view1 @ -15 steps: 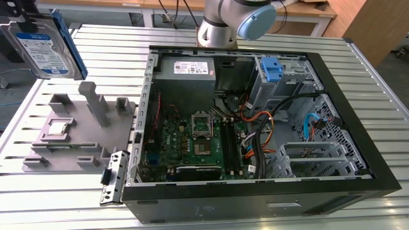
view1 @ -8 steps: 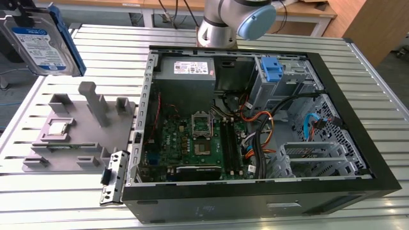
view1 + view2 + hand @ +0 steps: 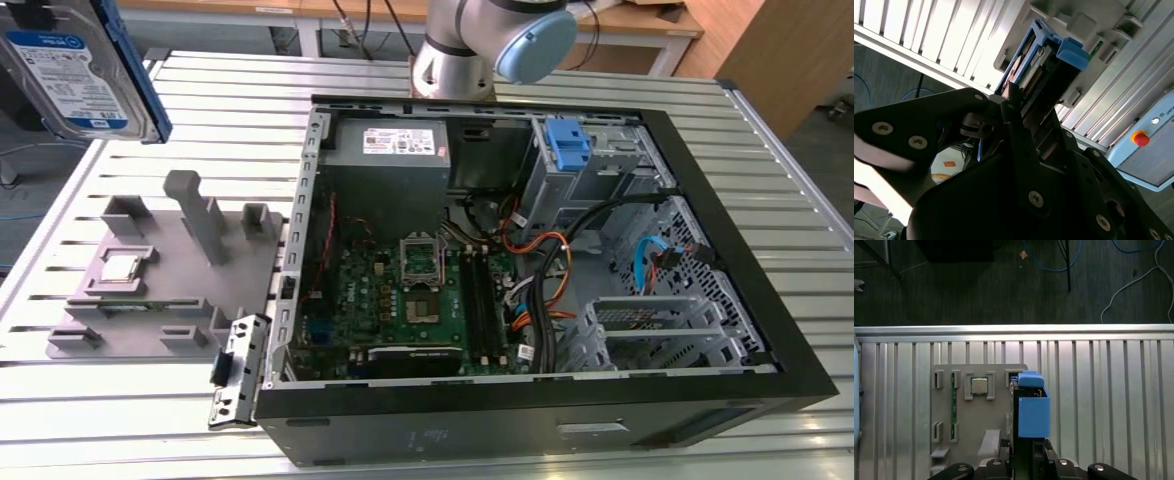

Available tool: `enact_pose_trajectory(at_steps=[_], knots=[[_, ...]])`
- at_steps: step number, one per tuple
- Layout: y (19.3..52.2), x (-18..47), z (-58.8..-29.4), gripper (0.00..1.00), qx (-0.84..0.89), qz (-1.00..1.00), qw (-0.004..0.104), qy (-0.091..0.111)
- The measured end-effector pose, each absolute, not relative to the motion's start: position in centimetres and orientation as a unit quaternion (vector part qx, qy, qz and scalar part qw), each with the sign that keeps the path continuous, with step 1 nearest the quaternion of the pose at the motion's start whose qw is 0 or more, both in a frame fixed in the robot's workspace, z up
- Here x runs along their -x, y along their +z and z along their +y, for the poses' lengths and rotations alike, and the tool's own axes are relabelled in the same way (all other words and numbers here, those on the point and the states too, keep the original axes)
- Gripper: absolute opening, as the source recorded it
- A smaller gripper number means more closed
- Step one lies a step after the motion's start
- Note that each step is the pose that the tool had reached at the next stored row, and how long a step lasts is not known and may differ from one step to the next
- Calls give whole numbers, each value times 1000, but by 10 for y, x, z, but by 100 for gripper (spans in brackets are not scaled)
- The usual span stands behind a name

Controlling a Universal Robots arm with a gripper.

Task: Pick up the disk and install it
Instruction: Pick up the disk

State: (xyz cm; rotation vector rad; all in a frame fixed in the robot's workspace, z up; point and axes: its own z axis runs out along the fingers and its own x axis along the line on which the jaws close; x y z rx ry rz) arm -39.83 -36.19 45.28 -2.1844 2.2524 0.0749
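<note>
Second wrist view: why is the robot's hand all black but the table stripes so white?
In the second wrist view the hand is backlit and dark, holding the disk, while the table slats glare almost white; in the first wrist view the same slats look evenly grey.

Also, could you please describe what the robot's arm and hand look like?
In the exterior view the arm is silver-grey and cylindrical, its joint closed by a round pale blue cap. In the second wrist view the hand is matte black, built of flat, angular linkage plates fastened with round silver screw heads.
</note>
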Motion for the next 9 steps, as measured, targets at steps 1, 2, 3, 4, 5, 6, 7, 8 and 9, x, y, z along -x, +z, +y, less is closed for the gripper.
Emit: enact_pose_trajectory(at_steps=[1, 2, 3, 4, 5, 6, 7, 8, 9], knots=[[453, 398, -362, 35, 696, 718, 2, 24], [453, 398, -362, 35, 696, 718, 2, 24], [453, 398, -362, 35, 696, 718, 2, 24], [453, 398, -362, 35, 696, 718, 2, 24], [453, 398, -362, 35, 696, 718, 1, 24], [453, 398, -362, 35, 696, 718, 1, 24], [453, 398, -362, 35, 696, 718, 1, 24], [453, 398, -362, 35, 696, 718, 1, 24], [453, 398, -362, 35, 696, 718, 1, 24]])
